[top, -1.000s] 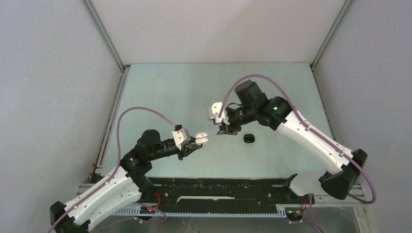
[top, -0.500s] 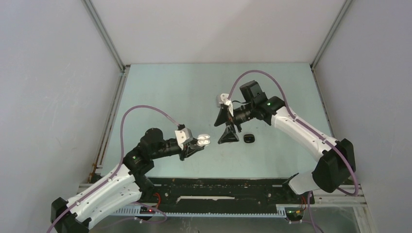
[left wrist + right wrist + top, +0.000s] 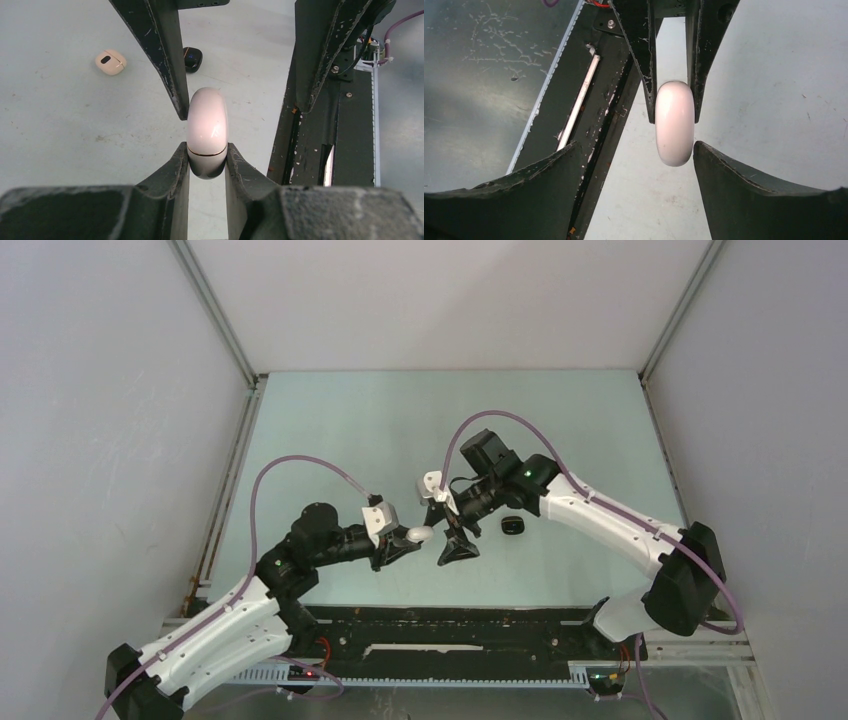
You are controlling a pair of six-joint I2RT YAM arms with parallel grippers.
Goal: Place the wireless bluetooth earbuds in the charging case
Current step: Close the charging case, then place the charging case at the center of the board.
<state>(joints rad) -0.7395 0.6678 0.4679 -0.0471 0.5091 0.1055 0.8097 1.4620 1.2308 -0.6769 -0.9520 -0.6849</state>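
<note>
My left gripper (image 3: pixel 207 152) clamps the charging case (image 3: pixel 207 122); my right gripper (image 3: pixel 636 150) gapes empty around its far end. Closing off-centre could wrench it free.

— Where is the clamped case (image 3: pixel 207 125) sitting for you?

— You're finding it over the table (image 3: pixel 340 430), nearer the front edge. The left gripper (image 3: pixel 407 539) is pinching one end from both sides, and the free end is pointing right, in between the spread fingers of the right gripper (image 3: pixel 450 540).

— Centred in there?

— No, it's lying close against one finger and apart from the other; touching or not, you can't tell.

— And the loose ones?

— The near loose case (image 3: pixel 513 526) is resting on the table just right of the right gripper. The far loose case (image 3: pixel 111 62) is showing only in the left wrist view, left of that one and apart from it. The base rail (image 3: pixel 450 635) is running along the table's near edge, in front of both grippers.
</note>
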